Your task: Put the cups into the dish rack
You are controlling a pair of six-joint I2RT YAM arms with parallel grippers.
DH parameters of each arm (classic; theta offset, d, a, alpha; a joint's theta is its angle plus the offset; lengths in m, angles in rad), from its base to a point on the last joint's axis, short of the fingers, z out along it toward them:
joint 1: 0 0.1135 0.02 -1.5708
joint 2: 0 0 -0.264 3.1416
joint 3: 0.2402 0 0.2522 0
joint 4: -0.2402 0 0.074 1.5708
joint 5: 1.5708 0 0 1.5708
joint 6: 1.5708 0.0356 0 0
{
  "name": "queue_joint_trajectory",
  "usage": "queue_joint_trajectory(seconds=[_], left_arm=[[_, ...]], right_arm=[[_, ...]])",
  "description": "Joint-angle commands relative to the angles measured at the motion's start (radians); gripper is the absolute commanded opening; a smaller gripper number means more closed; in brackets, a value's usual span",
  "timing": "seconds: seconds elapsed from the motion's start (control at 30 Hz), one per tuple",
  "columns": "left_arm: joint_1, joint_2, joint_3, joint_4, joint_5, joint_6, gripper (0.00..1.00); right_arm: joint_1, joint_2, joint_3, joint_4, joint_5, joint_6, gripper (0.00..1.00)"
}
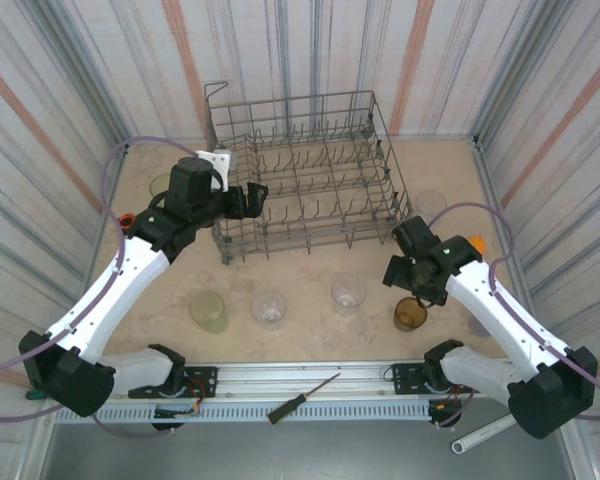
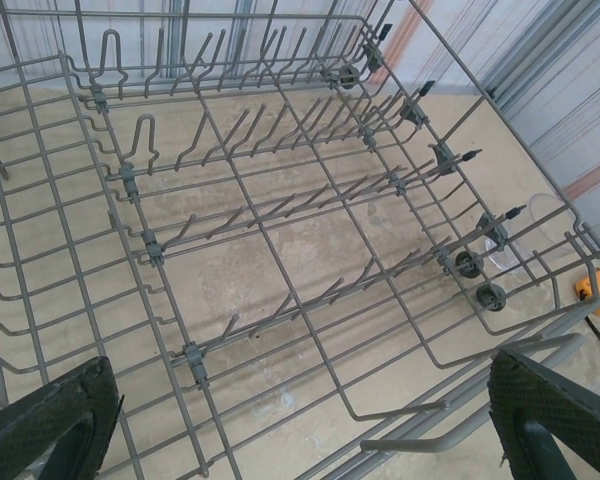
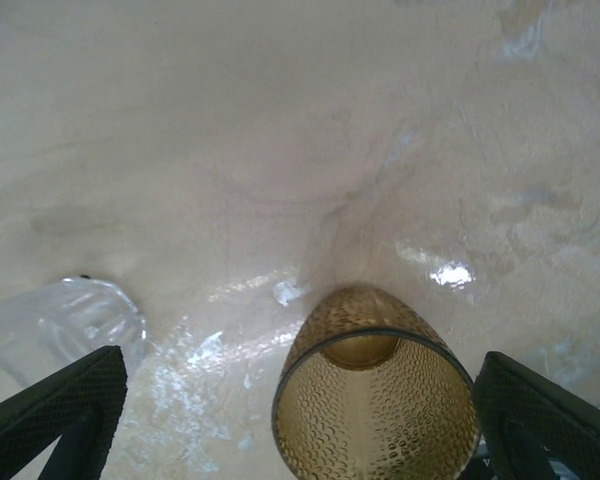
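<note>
- The brown cup [image 3: 375, 410] stands on the table [image 1: 310, 270] with its open side up. It is at the front right, well apart from the dish rack [image 1: 290, 102].
- The right gripper [image 3: 300, 370] hangs low over this cup. Its jaws are let go and wide, and the cup is still below them. Both pads are apart from the cup. It is not holding the cup.
- I think the step now is grabbing this cup.
- Next, I think the jaws should go down and close softly on the cup's sides and then lift it straight up. The cup looks like thin, bumpy plastic, so a hard squeeze might bend it.
- A clear cup [image 1: 348, 293], a second clear cup [image 1: 269, 307] and a green cup [image 1: 208, 310] wait in a row on the table in front of the rack.
- I can see no cup in the rack, so most of the job is left to do.
- The left gripper [image 2: 300, 360] hangs over the rack's left end. Its jaws are wide apart with nothing in them.
</note>
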Motion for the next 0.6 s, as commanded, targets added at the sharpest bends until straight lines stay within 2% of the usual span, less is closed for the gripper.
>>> queue_joint_trajectory(seconds=[0.0, 0.1, 0.27, 0.43, 0.57], left_arm=[[-0.005, -0.003, 0.031, -0.037, -0.029, 0.031, 0.99], [-0.005, -0.002, 0.029, -0.025, -0.024, 0.022, 0.99], [-0.005, 0.014, 0.029, -0.007, 0.002, -0.012, 0.99], [-0.005, 0.026, 0.048, -0.027, 0.005, -0.017, 0.99], [-0.005, 0.025, 0.049, -0.034, 0.000, -0.029, 0.99]], right_arm=[[0.022, -0.038, -0.054, 0.034, -0.021, 0.082, 0.90], [0.043, -0.088, -0.112, 0.083, -0.037, 0.104, 0.83], [0.075, -0.086, -0.168, 0.127, -0.048, 0.141, 0.78], [0.128, -0.097, -0.189, 0.144, -0.017, 0.183, 0.70], [0.140, -0.096, -0.233, 0.178, -0.004, 0.199, 0.55]])
